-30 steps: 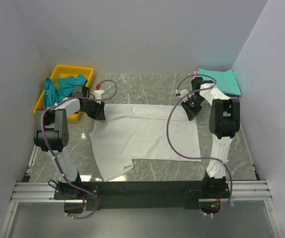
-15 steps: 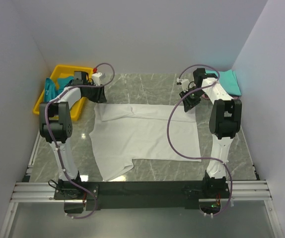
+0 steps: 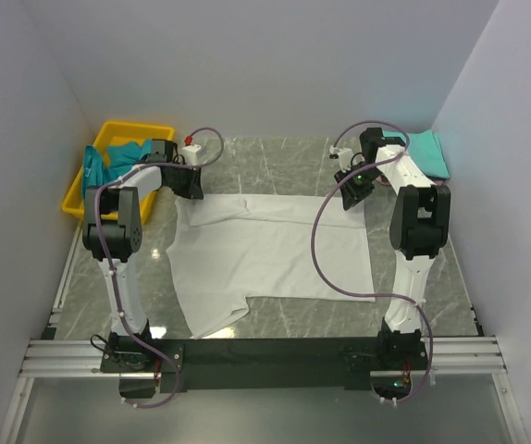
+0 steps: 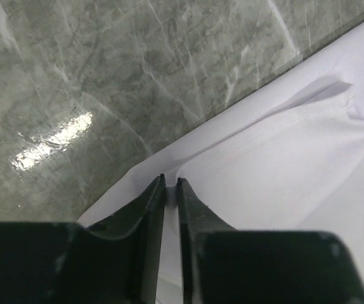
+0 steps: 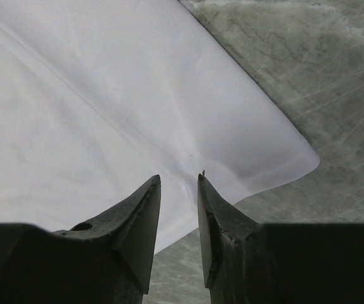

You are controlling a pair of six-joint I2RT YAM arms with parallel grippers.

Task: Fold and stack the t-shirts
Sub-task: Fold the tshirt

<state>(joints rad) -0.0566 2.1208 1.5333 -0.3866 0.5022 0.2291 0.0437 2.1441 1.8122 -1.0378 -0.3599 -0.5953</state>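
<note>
A white t-shirt [image 3: 270,250] lies spread flat on the marble table. My left gripper [image 3: 191,185] is at its far left corner. In the left wrist view the left gripper [image 4: 170,183] has its jaws almost together with a pinch of white t-shirt [image 4: 283,171] between the tips. My right gripper [image 3: 351,192] is at the far right corner. In the right wrist view the right gripper [image 5: 179,180] hangs with its jaws parted just over the white t-shirt [image 5: 106,107], holding nothing. A teal t-shirt [image 3: 117,157] lies crumpled in the tray. A folded teal t-shirt [image 3: 427,153] lies at the back right.
The yellow tray [image 3: 159,131] stands at the back left, beside the left arm. Walls close in on the table at the left, back and right. Bare marble [image 3: 275,157] shows behind the white t-shirt and along its near edge.
Both grippers moved away from the arm bases, and the white t-shirt's far edge now lies straighter. In the last half second the left gripper came back down onto the far left corner.
</note>
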